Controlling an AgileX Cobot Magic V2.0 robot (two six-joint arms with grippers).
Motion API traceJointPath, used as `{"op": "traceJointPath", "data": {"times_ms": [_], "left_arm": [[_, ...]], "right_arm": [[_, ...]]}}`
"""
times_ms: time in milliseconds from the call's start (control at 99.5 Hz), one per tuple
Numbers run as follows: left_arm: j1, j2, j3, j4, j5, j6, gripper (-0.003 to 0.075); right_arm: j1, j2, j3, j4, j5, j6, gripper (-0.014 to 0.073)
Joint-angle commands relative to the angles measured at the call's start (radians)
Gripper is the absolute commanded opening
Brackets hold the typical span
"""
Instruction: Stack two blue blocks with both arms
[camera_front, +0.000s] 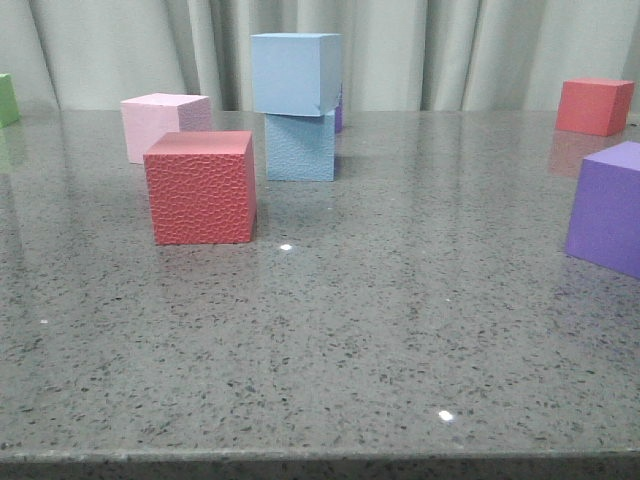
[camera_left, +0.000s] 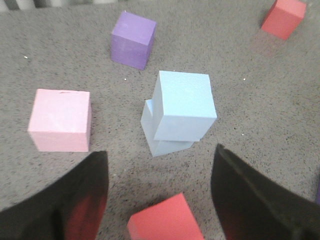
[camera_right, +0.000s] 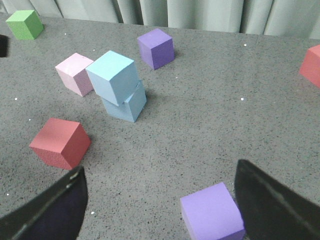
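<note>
Stack is built: smooth blue block (camera_front: 295, 73) sits on pebbled blue block (camera_front: 300, 147), twisted and overhanging, mid-tabletop (camera_front: 400, 330). Left gripper (camera_left: 159, 192) and right gripper (camera_right: 160, 200) jaws spread, empty. Retreat clear, don't nudge it.

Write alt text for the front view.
Two blue blocks stand stacked mid-table, the top block overhanging the pebbled bottom block and turned slightly. A red cube sits in front to the left, a pink cube behind it. No gripper shows.
</note>
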Motion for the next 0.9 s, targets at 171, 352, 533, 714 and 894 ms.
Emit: {"op": "traceJointPath", "data": {"times_ms": [171, 352, 533, 714, 894], "left_arm": [[-0.010, -0.309, 0.230, 0.043, -0.154, 0.004, 0.0244], [-0.010, -0.490, 0.384, 0.056, -0.220, 0.004, 0.0071], [-0.010, -0.647, 0.528, 0.070, -0.286, 0.004, -0.0018], [-0.010, -0.769, 0.654, 0.087, -0.333, 0.004, -0.0018], [-0.010, -0.868, 0.779, 0.087, -0.406, 0.004, -0.0018]], "right_arm": [[-0.002, -0.093, 0.092, -0.037, -0.130, -0.003, 0.0416], [-0.002, -0.150, 0.145, -0.037, -0.139, -0.002, 0.0062], [-0.002, -0.187, 0.185, -0.040, -0.151, -0.002, -0.0113], [-0.002, -0.254, 0.262, -0.069, -0.233, -0.002, -0.0113], [-0.002, -0.367, 0.382, -0.108, -0.361, -0.003, -0.0113]]}}
